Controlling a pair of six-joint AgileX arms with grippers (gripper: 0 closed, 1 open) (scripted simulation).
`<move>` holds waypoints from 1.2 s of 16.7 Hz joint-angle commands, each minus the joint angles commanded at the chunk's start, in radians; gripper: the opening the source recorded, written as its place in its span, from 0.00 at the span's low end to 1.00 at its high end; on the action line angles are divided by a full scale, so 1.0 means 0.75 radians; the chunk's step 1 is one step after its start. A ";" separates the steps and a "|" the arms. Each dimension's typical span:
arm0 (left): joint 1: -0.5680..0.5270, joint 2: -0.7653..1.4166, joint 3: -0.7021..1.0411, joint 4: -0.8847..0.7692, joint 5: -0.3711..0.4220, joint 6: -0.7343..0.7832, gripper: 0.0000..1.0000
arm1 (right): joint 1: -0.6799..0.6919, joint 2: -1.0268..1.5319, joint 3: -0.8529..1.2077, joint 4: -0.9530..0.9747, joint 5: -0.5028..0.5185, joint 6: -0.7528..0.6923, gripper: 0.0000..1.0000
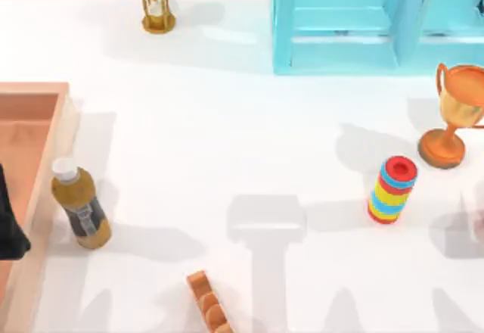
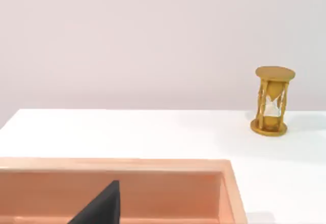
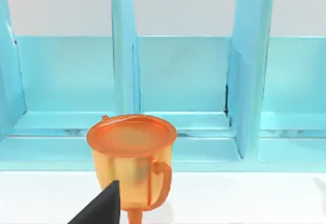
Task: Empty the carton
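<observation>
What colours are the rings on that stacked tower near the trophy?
The ring tower has red, blue and yellow bands, red on top; the top view shows it best.

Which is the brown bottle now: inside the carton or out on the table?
Out. In the top view the bottle stands on the white table, just beside the carton's right wall.
</observation>
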 joint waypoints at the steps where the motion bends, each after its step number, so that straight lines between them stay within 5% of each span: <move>1: 0.000 0.000 0.000 0.000 0.000 0.000 1.00 | 0.000 0.000 0.000 0.000 0.000 0.000 1.00; 8: 0.090 0.297 0.273 -0.265 -0.012 0.077 1.00 | 0.000 0.000 0.000 0.000 0.000 0.000 1.00; 20: 0.382 1.691 1.310 -1.326 -0.002 0.390 1.00 | 0.000 0.000 0.000 0.000 0.000 0.000 1.00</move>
